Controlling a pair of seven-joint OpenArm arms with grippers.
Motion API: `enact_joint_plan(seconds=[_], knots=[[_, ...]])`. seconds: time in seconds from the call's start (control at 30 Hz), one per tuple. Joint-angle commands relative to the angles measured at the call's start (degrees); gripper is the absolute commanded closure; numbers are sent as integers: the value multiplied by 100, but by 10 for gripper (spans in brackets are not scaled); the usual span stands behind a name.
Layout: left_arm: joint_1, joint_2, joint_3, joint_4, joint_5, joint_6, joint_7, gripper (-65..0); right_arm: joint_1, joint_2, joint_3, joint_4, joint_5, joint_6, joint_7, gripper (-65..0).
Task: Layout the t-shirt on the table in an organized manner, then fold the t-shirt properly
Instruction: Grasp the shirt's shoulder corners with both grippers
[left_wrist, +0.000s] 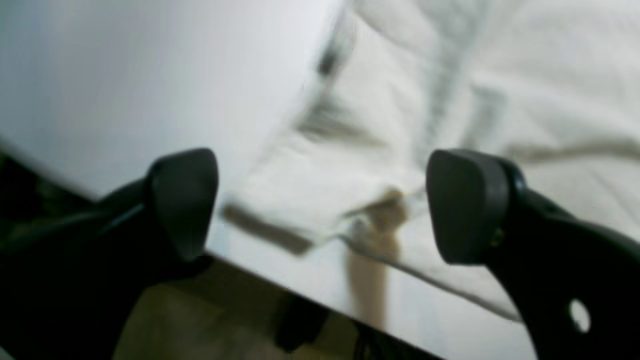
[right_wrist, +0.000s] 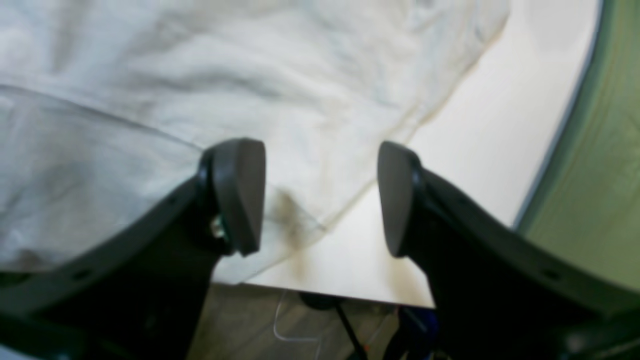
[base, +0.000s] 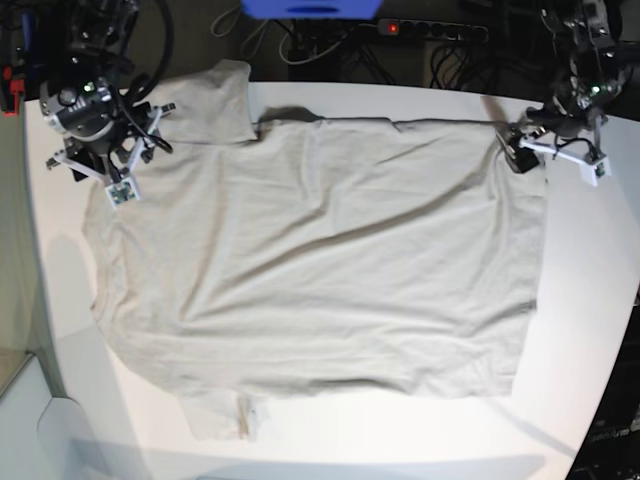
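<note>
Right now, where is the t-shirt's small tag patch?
In the base view the tag patch sits at the t-shirt's near edge, left of centre, on the table, far from both arms.

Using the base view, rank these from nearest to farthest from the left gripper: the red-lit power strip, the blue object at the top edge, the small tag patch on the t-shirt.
From the left gripper, at the table's far right corner:
1. Power strip, behind the table, up and to its left.
2. Blue object, top centre, further left.
3. Tag patch on the t-shirt, near the front edge, diagonally across.
</note>
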Motion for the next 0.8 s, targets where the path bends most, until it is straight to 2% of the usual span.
enact_joint_plan(seconds=[0.0,0.17,0.37,0.47,0.53,0.6,0.67,0.77], knots=[[-76,-77,-24,-14,3,-84,-74,-650,10,40,8,106,40,-3,64,-361],[-94,-69,-15,-252,21,-102,-74,-650,1,40,17,106,31,-3,56,-360],[-41,46,-50,-243,469,-119,-82,-650,-8,40,17,106,31,-3,56,-360],[-32,54,-24,-269,487,-128,-82,-650,-34,40,17,106,31,-3,56,-360],[-32,72,-15,-287,496,-295,-82,-650,-122,40,17,106,31,-3,91,-360],[-41,169,-50,-304,513,-620,-82,-590,-140,40,17,106,31,-3,100,-360],[-76,186,-50,-471,513,-875,-82,-483,-254,40,17,106,31,-3,108,-360],[-94,204,-50,-700,513,-963,-82,-299,-386,40,8,106,31,-3,108,-360]])
